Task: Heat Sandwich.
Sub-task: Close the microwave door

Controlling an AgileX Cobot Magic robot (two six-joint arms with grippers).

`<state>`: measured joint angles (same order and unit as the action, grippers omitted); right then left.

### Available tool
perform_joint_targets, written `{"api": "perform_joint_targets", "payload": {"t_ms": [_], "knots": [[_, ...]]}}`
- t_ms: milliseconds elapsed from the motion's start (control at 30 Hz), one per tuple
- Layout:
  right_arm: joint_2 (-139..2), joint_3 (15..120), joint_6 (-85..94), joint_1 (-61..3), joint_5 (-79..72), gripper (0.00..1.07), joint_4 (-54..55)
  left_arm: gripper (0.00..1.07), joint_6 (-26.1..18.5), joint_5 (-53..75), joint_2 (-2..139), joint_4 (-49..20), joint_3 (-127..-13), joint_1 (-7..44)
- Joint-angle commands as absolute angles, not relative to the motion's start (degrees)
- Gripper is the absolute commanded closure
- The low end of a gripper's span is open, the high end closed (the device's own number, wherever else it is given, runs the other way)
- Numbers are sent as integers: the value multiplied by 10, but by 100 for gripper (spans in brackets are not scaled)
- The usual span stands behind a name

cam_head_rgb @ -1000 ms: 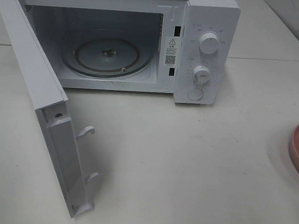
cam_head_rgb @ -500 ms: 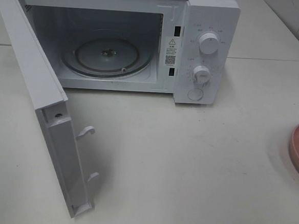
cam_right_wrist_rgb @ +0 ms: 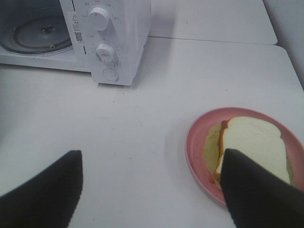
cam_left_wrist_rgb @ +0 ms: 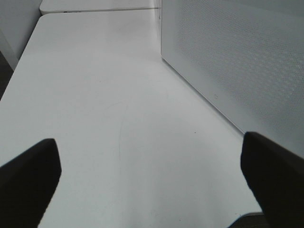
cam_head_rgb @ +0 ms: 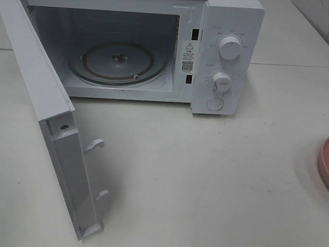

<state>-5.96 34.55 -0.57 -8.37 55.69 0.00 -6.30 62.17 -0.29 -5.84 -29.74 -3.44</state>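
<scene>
A white microwave [cam_head_rgb: 215, 48] stands at the far side of the white table [cam_head_rgb: 205, 183], and its door [cam_head_rgb: 46, 115] is swung wide open toward the near left, so the inside is fully seen. The round glass tray [cam_head_rgb: 117, 62] lies in the cavity with nothing on it. On the front panel, at the right of the opening, are two round knobs, one above the other [cam_head_rgb: 231, 48], and a round button below them. The sandwich [cam_right_wrist_rgb: 251, 147] lies on a pink plate [cam_right_wrist_rgb: 197, 142], which sits at about 3 o'clock from the middle of the table, near the right edge; in the high view only the rim of this plate [cam_head_rgb: 328, 163] is seen. From the microwave front the plate is at about 4 o'clock and well apart from it. The right claw [cam_right_wrist_rgb: 152, 190] hangs above the table with its jaws wide apart and holding nothing; one dark finger [cam_right_wrist_rgb: 256, 190] covers the near corner of the sandwich in the wrist view. The left claw [cam_left_wrist_rgb: 152, 180] is also wide open and empty, over bare table just beside the outer face of the open door [cam_left_wrist_rgb: 237, 61].
</scene>
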Motion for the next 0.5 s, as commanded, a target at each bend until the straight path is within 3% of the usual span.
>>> {"api": "perform_joint_targets", "payload": {"t_ms": [33, 500], "knots": [[-34, 312, 6, -79, 541, 31, -6, 9, -64, 615, -5, -61, -297, -37], [18, 284, 3, -79, 571, 31, -7, 9, -64, 615, -5, -61, -297, -37]]}}
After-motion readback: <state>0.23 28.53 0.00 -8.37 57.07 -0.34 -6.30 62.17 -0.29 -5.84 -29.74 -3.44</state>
